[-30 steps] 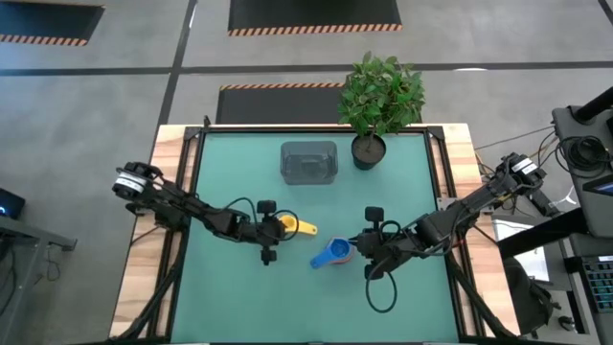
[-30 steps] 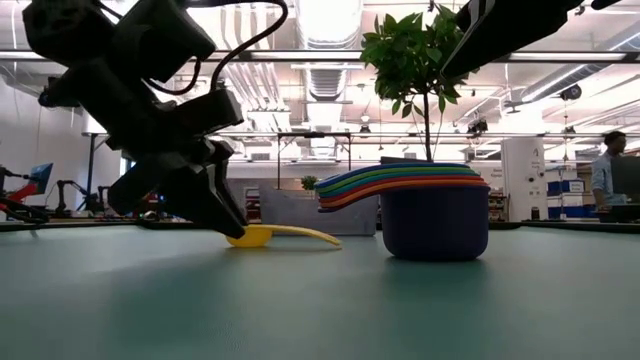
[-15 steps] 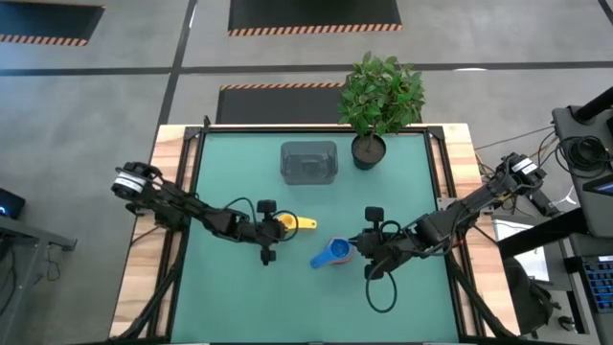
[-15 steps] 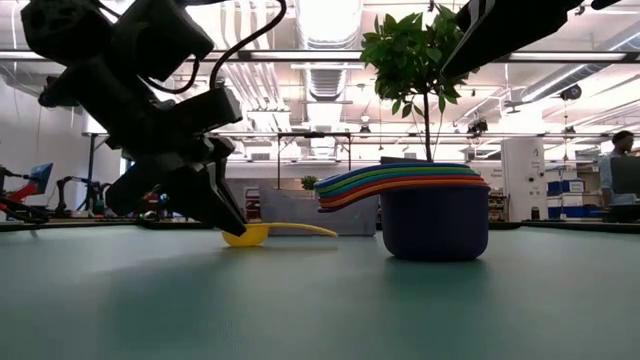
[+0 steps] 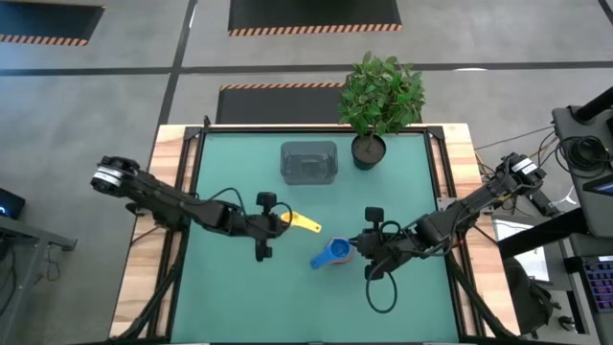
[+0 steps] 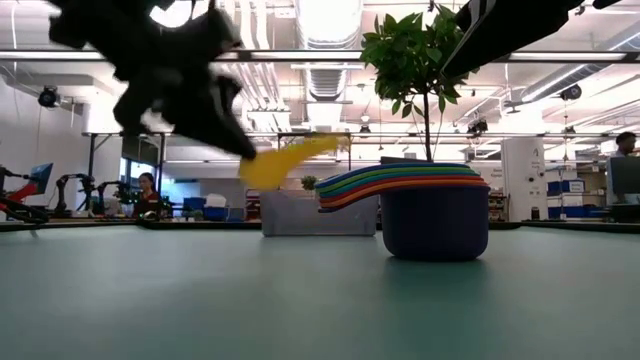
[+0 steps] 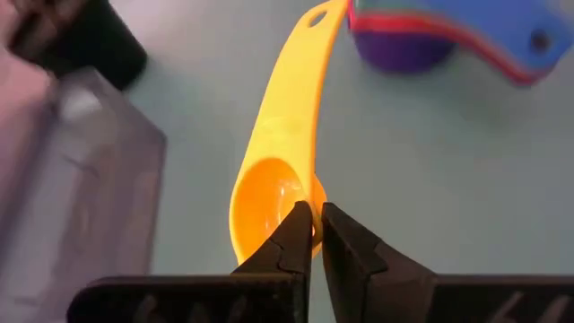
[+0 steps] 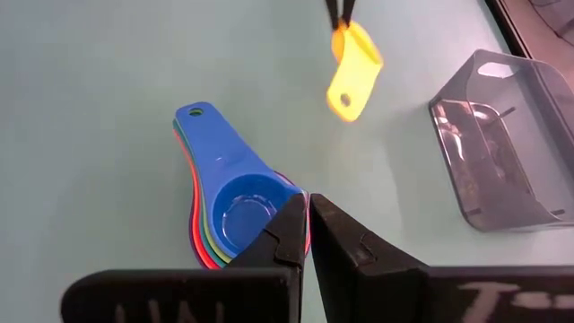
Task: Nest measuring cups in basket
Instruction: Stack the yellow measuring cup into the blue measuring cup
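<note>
Your left gripper is pinched on the rim of the yellow cup, holding it clear of the table, nearer you than the basket. Your right gripper is shut and empty above the nested stack, which rests on the mat near the basket. No readable writing shows on any of them.

Bright, even light falls from ceiling strip lamps, which glare white in the low view. There the left hand and yellow measuring cup smear with motion blur. Shadows on the bench are faint.
</note>
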